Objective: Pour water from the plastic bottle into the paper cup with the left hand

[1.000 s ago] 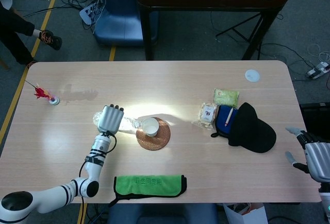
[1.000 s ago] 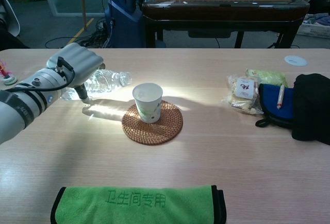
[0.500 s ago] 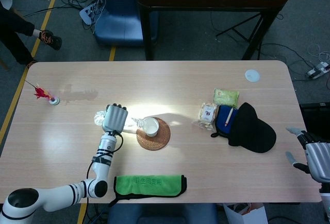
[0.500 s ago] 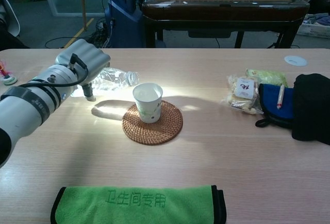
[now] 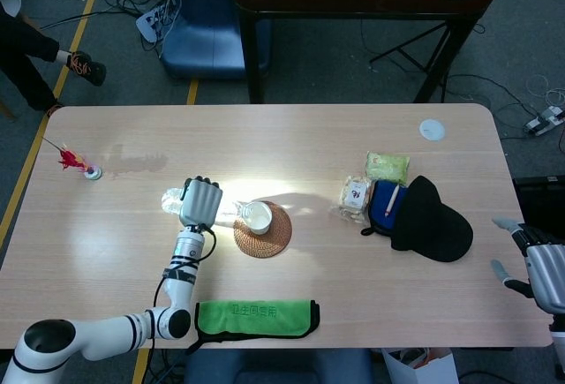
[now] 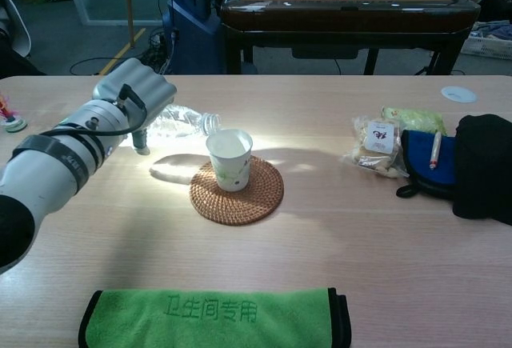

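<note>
My left hand point(image 5: 199, 201) point(image 6: 136, 94) grips a clear plastic bottle point(image 6: 182, 120) point(image 5: 173, 199), held tipped on its side above the table. The bottle's neck points right, just left of the rim of the white paper cup point(image 6: 230, 158) point(image 5: 257, 216). That cup stands upright on a round woven coaster point(image 6: 237, 190) point(image 5: 263, 229). Whether water is running out cannot be made out. My right hand point(image 5: 538, 271) hangs open off the table's right front corner, holding nothing, and shows only in the head view.
A green cloth point(image 6: 212, 318) point(image 5: 256, 318) lies along the front edge. To the right sit snack packets point(image 6: 376, 145), a blue pouch with a pen point(image 6: 432, 158) and a black cap point(image 5: 428, 221). A white disc point(image 5: 432, 129) lies far right; a small red ornament point(image 5: 75, 161) stands far left.
My left hand has carried the tipped bottle to the right and a little up, bringing its neck slightly closer to the cup's rim. The right hand has stayed put.
</note>
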